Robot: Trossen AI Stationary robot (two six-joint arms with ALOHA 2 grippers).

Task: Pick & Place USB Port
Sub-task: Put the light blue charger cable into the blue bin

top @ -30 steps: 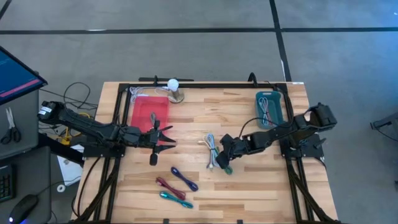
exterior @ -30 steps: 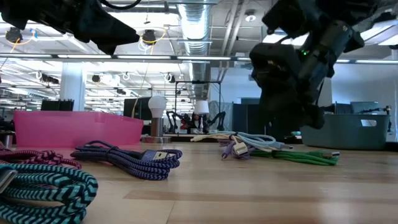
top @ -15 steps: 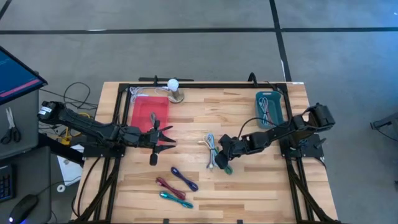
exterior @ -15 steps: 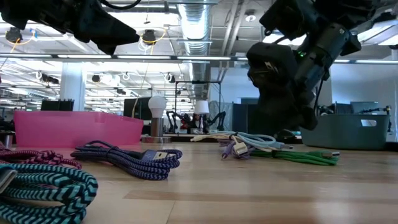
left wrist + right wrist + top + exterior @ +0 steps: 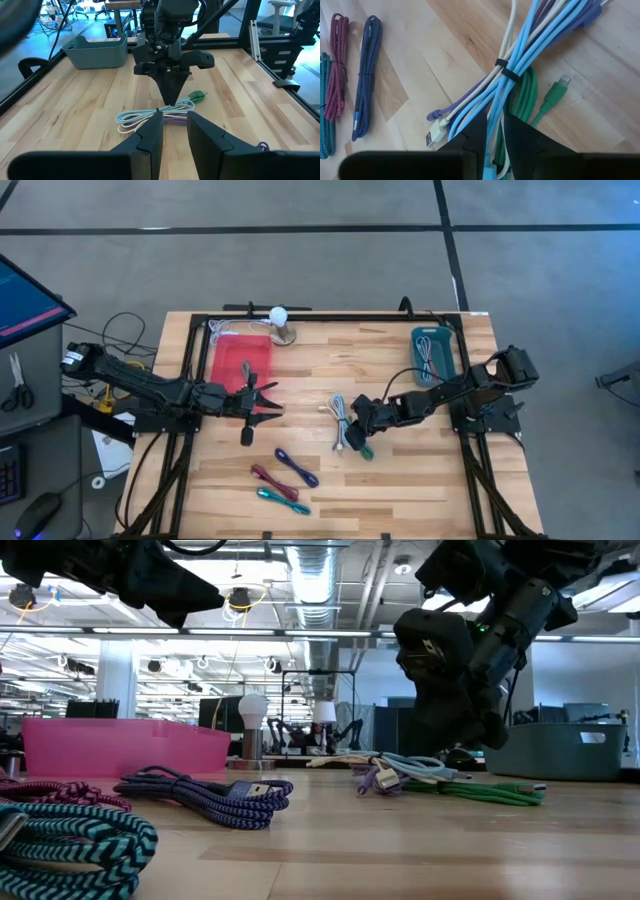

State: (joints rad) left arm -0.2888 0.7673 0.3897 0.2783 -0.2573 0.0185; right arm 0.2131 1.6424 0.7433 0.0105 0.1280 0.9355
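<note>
A tied bundle of light blue, cream and purple USB cables (image 5: 340, 420) (image 5: 520, 65) lies on the wooden table at mid right, partly over a green cable (image 5: 547, 102) (image 5: 364, 451). My right gripper (image 5: 493, 131) (image 5: 353, 425) slants down onto the bundle and is not yet shut on it. My left gripper (image 5: 175, 122) (image 5: 272, 395) hovers level by the right edge of the pink tray (image 5: 240, 360). It is open by a narrow gap and nothing is between its fingers. My right gripper is closing on the bundle's light blue strands (image 5: 495, 117) with its two fingers, a little short of the plug ends. The fingers (image 5: 520, 137) slant down from the table's right side and lie on either side of the strands. The bundle lies flat on the table.
A teal bin (image 5: 433, 352) with cables in it stands at the back right. Blue (image 5: 297, 467), red (image 5: 270, 478) and teal (image 5: 283, 500) braided cables lie near the front edge. A small lamp (image 5: 281, 323) stands at the back beside the pink tray.
My right gripper has stayed in place over the bundle while its fingers have drawn together around the light blue strands. The cables lie as before.
</note>
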